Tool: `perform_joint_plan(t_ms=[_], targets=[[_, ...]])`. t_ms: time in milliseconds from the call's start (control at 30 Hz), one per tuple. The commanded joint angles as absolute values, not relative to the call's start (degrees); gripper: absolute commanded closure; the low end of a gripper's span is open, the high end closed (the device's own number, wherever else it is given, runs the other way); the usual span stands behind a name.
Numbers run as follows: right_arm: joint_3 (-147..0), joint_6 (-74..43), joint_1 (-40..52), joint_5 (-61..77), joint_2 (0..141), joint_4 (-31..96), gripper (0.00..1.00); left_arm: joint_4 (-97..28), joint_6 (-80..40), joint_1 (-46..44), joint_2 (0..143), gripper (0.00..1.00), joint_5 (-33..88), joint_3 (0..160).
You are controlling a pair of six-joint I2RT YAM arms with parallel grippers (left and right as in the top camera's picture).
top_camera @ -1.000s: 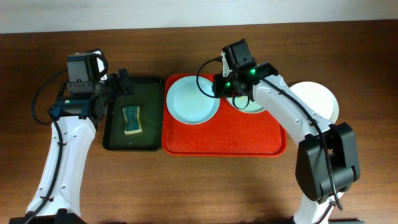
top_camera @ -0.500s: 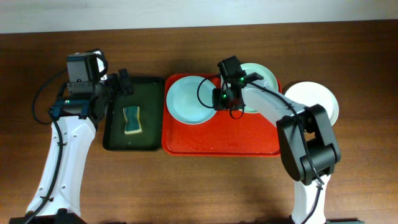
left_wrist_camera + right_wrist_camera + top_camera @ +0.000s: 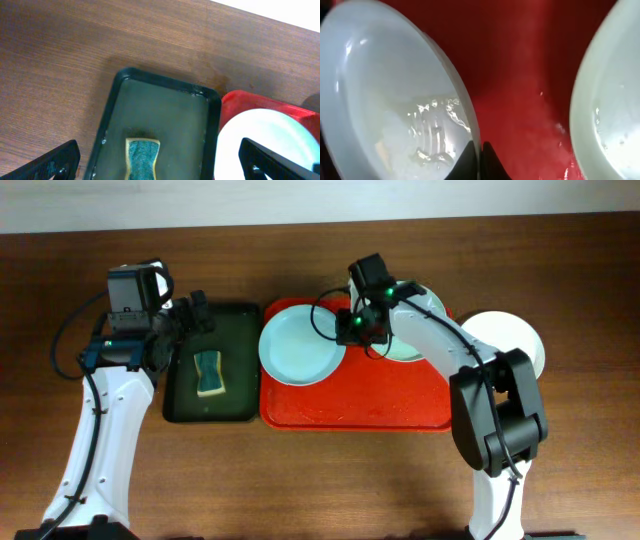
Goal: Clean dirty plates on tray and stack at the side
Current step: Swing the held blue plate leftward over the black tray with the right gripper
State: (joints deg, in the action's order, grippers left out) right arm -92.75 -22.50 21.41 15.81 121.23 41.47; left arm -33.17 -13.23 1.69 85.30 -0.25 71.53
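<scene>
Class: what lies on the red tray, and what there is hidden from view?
On the red tray lie a pale blue plate, overhanging its left rim, and a second plate at the back right. The right arm covers most of that one, hiding its surface.

On the table (image 3: 300,480): tray (image 3: 360,408) in the middle, small tray (image 3: 182,405) just beside it on the left, sponge (image 3: 209,372) in the small tray. The left plate (image 3: 295,350) is on the tray's back left, overhanging the rim toward the small tray. The middle plate (image 3: 403,350) is on the tray's back right, partly under the right arm (image 3: 450,340). The third plate (image 3: 525,340) is off the tray, on the table just right of it. The right gripper (image 3: 352,330) is at the left plate's right rim
</scene>
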Motion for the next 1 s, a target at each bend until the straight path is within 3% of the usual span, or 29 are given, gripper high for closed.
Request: perform_joint_plan(t_ms=[0,267,700,967], targets=[[-97.91,-23.05,21.85,18.24,117.14,44.62,0.96,-33.08,-13.17,1.78,85.23,0.01,-0.23,72.05],[-103.37,-23.94,25.02,15.09,117.01,45.80,0.96,-33.08,-13.17,1.78,85.23,0.01,-0.23,72.05],[-103.31,-23.88,39.48,-18.17,119.74,32.40,0.96,-33.08,-13.17,1.78,85.23,0.01,-0.21,72.05],[-103.31,-3.64,47.16,-39.57,119.74,17.61,0.96,-33.08,-13.17,1.78,85.23,0.00,-0.21,72.05]])
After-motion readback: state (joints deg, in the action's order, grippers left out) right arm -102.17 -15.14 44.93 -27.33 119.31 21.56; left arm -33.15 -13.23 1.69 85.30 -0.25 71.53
